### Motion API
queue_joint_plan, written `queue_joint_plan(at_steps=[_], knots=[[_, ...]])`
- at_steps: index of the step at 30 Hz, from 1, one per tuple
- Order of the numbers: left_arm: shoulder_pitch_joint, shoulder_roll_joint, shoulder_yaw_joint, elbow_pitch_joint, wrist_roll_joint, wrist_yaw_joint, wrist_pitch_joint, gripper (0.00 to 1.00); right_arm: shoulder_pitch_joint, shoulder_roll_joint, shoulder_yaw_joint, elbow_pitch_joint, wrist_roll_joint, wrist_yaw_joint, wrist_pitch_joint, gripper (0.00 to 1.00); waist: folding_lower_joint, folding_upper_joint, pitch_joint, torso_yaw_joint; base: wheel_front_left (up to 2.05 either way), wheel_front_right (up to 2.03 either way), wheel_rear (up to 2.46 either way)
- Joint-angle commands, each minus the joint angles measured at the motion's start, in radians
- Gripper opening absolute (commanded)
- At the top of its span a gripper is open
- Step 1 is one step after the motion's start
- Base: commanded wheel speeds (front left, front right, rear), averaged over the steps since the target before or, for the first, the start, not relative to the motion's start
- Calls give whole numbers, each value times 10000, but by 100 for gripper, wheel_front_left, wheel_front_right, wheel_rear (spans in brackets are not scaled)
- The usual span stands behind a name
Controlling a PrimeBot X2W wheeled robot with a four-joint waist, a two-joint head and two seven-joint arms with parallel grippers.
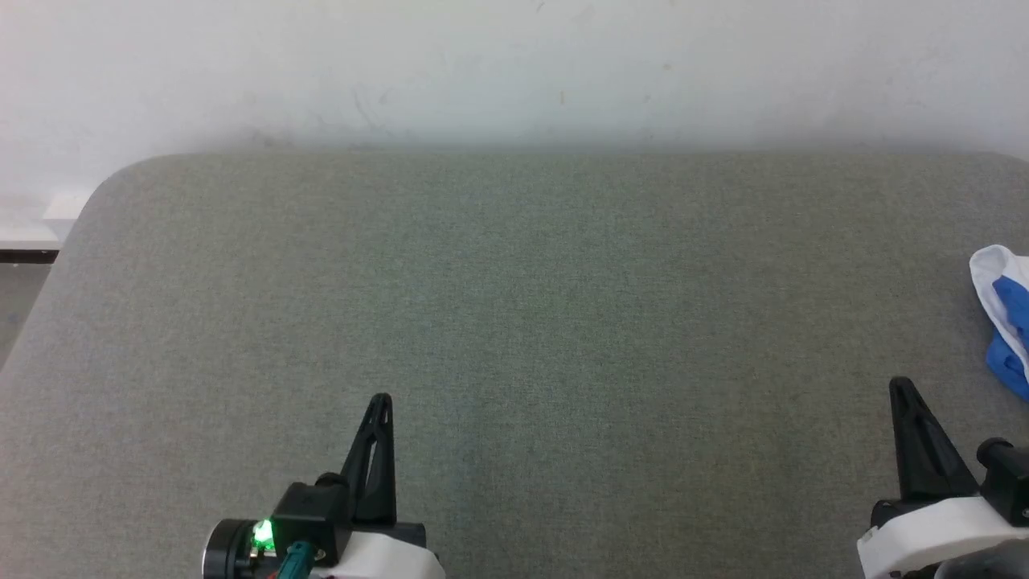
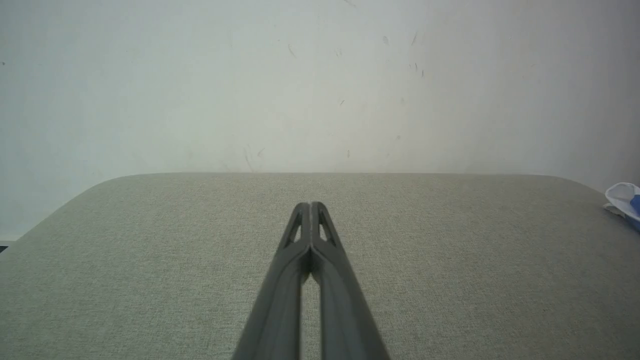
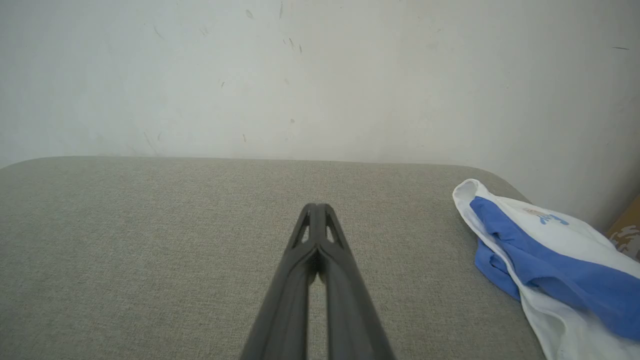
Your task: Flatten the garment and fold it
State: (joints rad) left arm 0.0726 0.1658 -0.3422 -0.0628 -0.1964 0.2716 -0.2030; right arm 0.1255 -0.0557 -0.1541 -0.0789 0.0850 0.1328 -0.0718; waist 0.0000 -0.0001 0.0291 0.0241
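Left gripper and right gripper are pointing far from the near edge, fingers pressed together, holding nothing. The garment is lying crumpled, white and blue, at the grey pad's right edge.

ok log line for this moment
left pincer: shut, empty | right pincer: shut, empty | garment: bunched, right end of grey surface, untouched | fold: not begun

garment cut off at right edge, small blue print on it unreadable
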Motion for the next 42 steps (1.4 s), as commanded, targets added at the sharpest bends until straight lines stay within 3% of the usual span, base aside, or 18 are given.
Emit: queue_joint_plan(at_steps=[1,42], knots=[[-152,-38,161,51,144,-132,62,0,-173,14,72,50,-105,-5,16,0,0,1,-6,-5,0,0,0],[-390,-501,1514,290,899,-1204,878,0,-622,31,681,356,-414,-11,307,0,0,1,-124,-103,0,0,0]])
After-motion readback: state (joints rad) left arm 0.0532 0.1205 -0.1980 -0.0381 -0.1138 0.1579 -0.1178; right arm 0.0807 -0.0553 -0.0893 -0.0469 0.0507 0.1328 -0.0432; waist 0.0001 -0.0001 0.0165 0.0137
